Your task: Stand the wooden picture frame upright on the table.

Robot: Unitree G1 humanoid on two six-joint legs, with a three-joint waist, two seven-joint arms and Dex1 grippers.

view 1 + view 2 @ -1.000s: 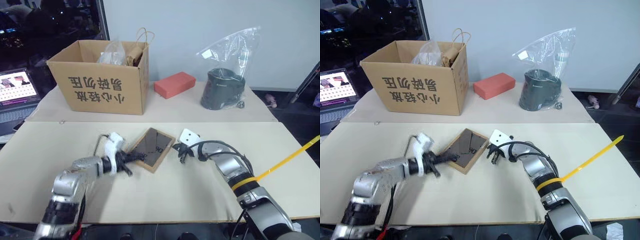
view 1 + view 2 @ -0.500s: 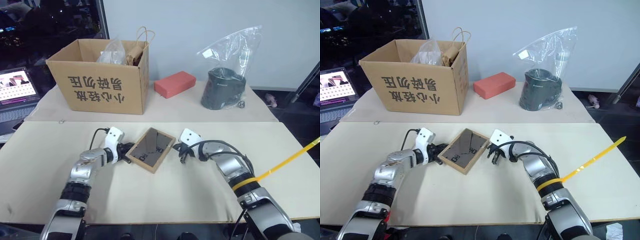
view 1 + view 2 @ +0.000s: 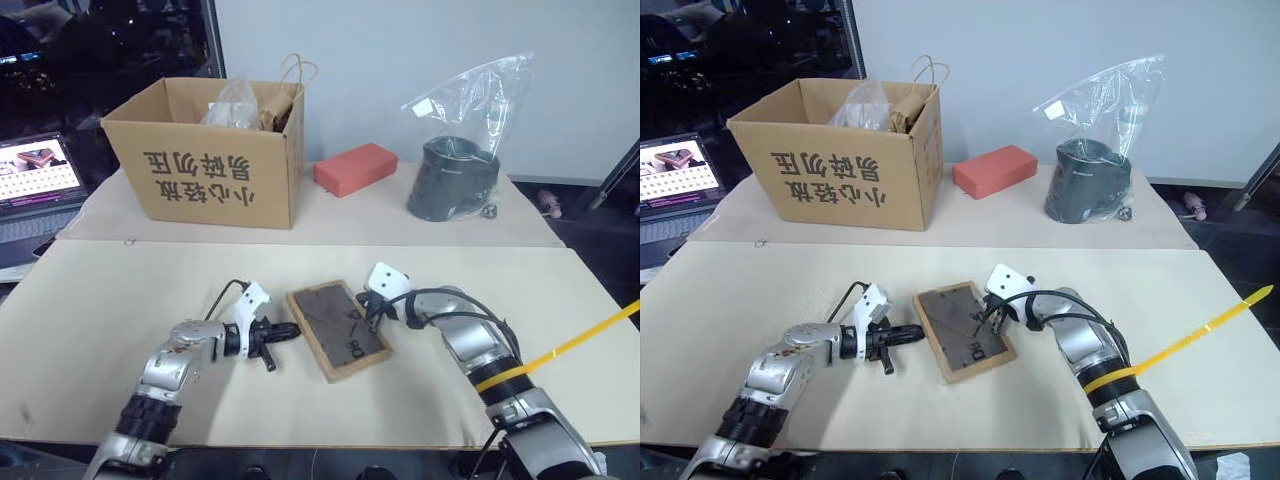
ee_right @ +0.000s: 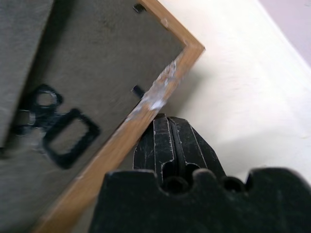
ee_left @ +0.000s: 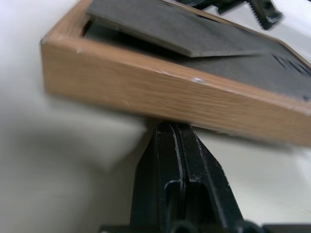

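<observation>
The wooden picture frame [image 3: 340, 330] lies low on the table [image 3: 470, 280] with its dark back panel and loose stand flap facing up. My left gripper [image 3: 292, 329] is shut, and its tips press against the frame's left long edge [image 5: 160, 97]; in the left wrist view they reach just under that wooden side. My right gripper [image 3: 371, 309] is shut too, its fingers [image 4: 165, 131] against the frame's far right edge near a scuffed white mark. Neither gripper clamps the frame.
On the rear table stand an open cardboard box [image 3: 215, 160] with bags inside, a red block [image 3: 354, 168] and a black appliance in a clear plastic bag [image 3: 455, 175]. A laptop [image 3: 35, 180] sits at the far left. A yellow strip [image 3: 585, 335] crosses my right arm.
The frame still lies low, back up, but has turned. My left gripper sank and drew back. The right one barely moved.
</observation>
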